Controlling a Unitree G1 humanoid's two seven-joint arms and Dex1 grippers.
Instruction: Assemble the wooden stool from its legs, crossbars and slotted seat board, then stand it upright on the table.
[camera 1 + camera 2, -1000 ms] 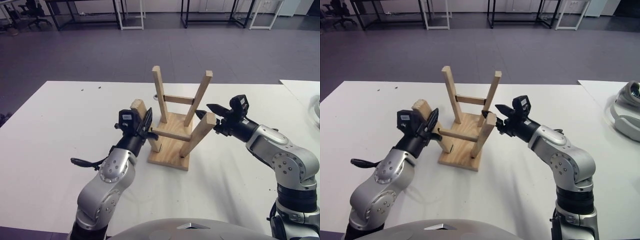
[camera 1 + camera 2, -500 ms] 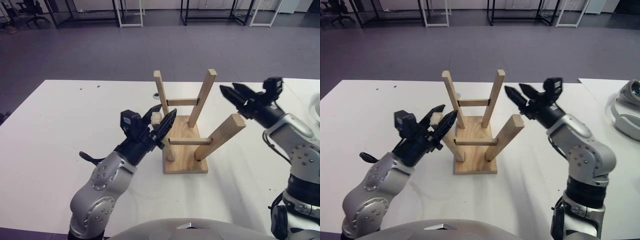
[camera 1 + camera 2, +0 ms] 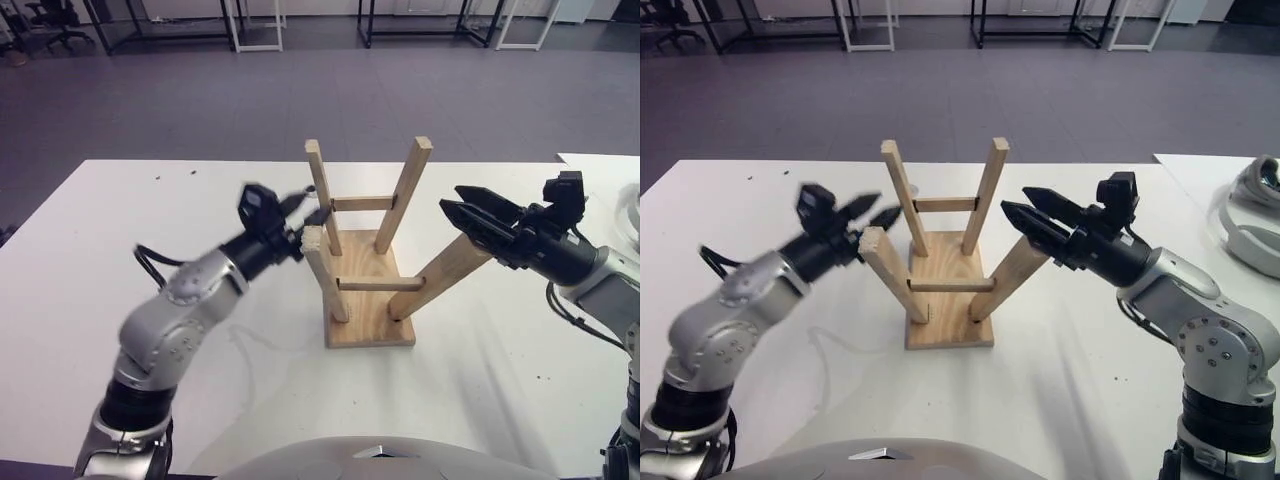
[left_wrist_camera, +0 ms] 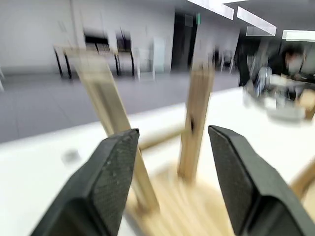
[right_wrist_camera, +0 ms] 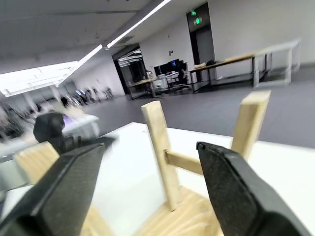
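Observation:
The wooden stool (image 3: pixel 368 322) rests upside down, its seat board flat on the white table (image 3: pixel 120 260) and its legs with two crossbars pointing up. My left gripper (image 3: pixel 305 212) is open just left of the stool, level with the top of the near-left leg (image 3: pixel 318 255). In the left wrist view its fingers (image 4: pixel 110 182) frame one leg (image 4: pixel 194 123), not gripped, while another passes behind the left finger. My right gripper (image 3: pixel 1025 213) is open right above the top of the near-right leg (image 3: pixel 1005 280). Its fingers (image 5: pixel 231 187) hold nothing, and the far legs (image 5: pixel 160 142) lie beyond them.
A white headset-like object (image 3: pixel 1252 212) lies at the table's right edge. Bare tabletop surrounds the stool on the left, right and front. Black-framed tables (image 3: pixel 255 25) stand on the floor beyond the far edge.
A second ago both grippers held the near legs of the tilted stool. They let go, and the stool now sits flat and square. The left arm swung outward; the right gripper rose above its leg.

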